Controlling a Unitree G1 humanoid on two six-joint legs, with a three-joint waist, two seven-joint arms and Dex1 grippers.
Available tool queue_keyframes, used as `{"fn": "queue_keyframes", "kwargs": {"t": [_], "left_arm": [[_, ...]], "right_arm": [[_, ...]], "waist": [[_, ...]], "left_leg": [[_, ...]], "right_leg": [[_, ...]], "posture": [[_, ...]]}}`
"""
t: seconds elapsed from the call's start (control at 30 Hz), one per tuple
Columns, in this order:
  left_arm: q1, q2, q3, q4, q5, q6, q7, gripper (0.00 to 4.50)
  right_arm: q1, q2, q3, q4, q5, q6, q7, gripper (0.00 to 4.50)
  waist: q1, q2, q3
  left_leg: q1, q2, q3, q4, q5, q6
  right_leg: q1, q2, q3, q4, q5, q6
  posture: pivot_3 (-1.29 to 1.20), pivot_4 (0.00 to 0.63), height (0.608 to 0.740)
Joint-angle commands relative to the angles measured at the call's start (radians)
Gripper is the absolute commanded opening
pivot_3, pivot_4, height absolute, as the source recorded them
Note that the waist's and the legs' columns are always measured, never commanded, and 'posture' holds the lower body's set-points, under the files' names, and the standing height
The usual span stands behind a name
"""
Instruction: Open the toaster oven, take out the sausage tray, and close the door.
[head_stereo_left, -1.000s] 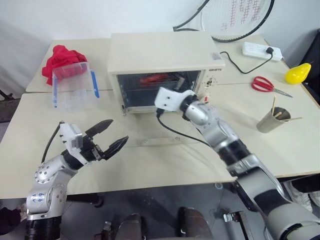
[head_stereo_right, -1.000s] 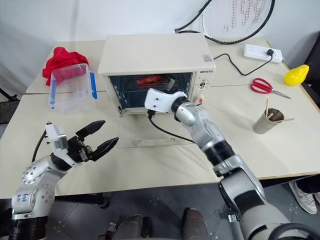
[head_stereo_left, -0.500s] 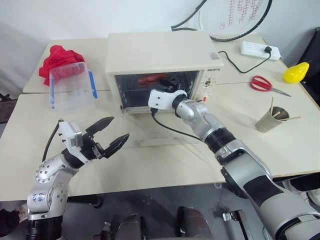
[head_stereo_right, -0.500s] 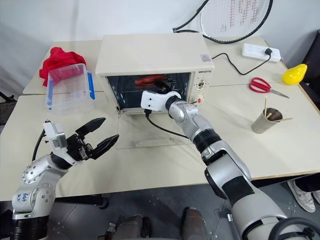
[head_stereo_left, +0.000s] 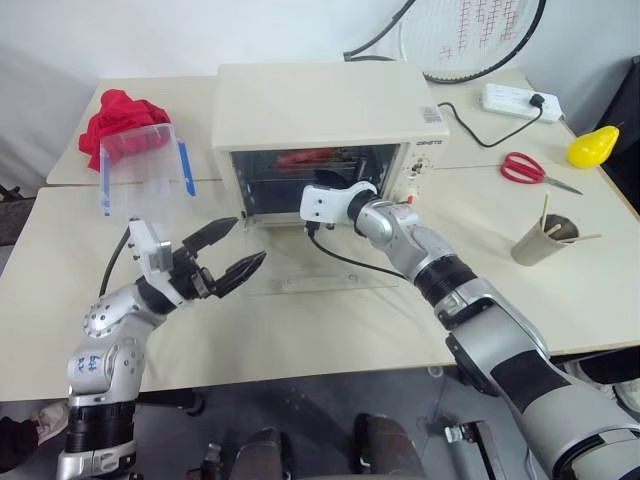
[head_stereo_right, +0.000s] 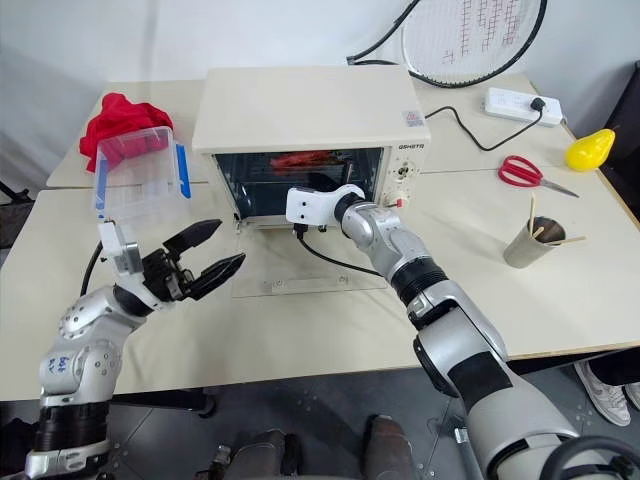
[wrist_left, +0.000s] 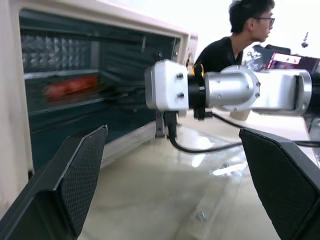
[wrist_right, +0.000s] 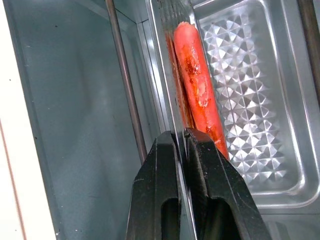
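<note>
While the door (head_stereo_right: 305, 270) lay folded down flat on the table (head_stereo_right: 480, 270) in front of the toaster oven (head_stereo_right: 310, 125), the right gripper (wrist_right: 181, 142) reached into the open cavity with its two black fingers pressed together on the near rim of the sausage tray (wrist_right: 250, 95). The tray sat inside the oven on its rack, and the red sausage (wrist_right: 199, 87) lay on it just beyond the fingertips, close against that pinched rim. The left gripper (head_stereo_right: 210, 255) hovered above the table to the left of the lowered door, its fingers spread wide and pointing toward the oven, touching nothing. In the left wrist view a person (wrist_left: 235, 40) in dark clothing stood beyond the oven. A clear plastic box (head_stereo_right: 140, 180) with blue clips stood to the oven's left with a red cloth (head_stereo_right: 120, 115) behind it, and red-handled scissors (head_stereo_right: 525, 172), a paper cup (head_stereo_right: 528, 243) holding sticks, a white power strip (head_stereo_right: 520, 105) and a racket (head_stereo_right: 480, 35) lay off to the right.
</note>
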Motion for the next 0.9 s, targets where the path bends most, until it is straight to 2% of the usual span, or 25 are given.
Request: {"fn": "queue_keyframes", "kwargs": {"t": [0.03,0.6,0.73,0.9], "left_arm": [[-0.103,0.006,0.005,0.079,-0.015,-0.010,-0.019,4.50],[-0.329,0.049,0.008,0.323,-0.009,0.058,-0.097,4.50],[-0.358,0.053,0.002,0.365,0.009,0.042,-0.115,4.50],[-0.376,0.052,0.002,0.395,0.024,0.031,-0.126,4.50]], "right_arm": [[-0.044,-0.009,-0.034,-0.087,0.027,-0.038,0.000,0.01],[0.016,-0.047,-0.027,-0.246,0.020,-0.066,0.121,0.01],[0.020,-0.051,-0.029,-0.266,0.016,-0.061,0.140,0.01],[0.078,-0.068,-0.029,-0.385,0.025,-0.040,0.208,0.01]], "waist": [[0.000,0.000,0.000],[-0.023,0.000,0.000],[-0.024,0.000,0.000],[-0.024,0.000,0.000]], "left_leg": [[-0.001,0.000,0.000,0.000,0.000,0.000],[-0.003,-0.001,-0.007,-0.002,0.000,0.000],[-0.003,-0.001,-0.007,-0.002,0.000,0.000],[-0.003,-0.001,-0.007,-0.002,0.000,0.000]], "right_leg": [[0.000,0.000,0.000,-0.001,0.000,0.000],[-0.001,0.001,-0.004,0.000,0.000,0.000],[-0.001,0.001,-0.004,0.000,0.000,0.000],[-0.001,0.001,-0.005,0.001,0.000,0.000]], "posture": [[0.00,0.150,0.740],[0.00,0.150,0.740],[0.00,0.150,0.740],[0.00,0.150,0.740]]}}
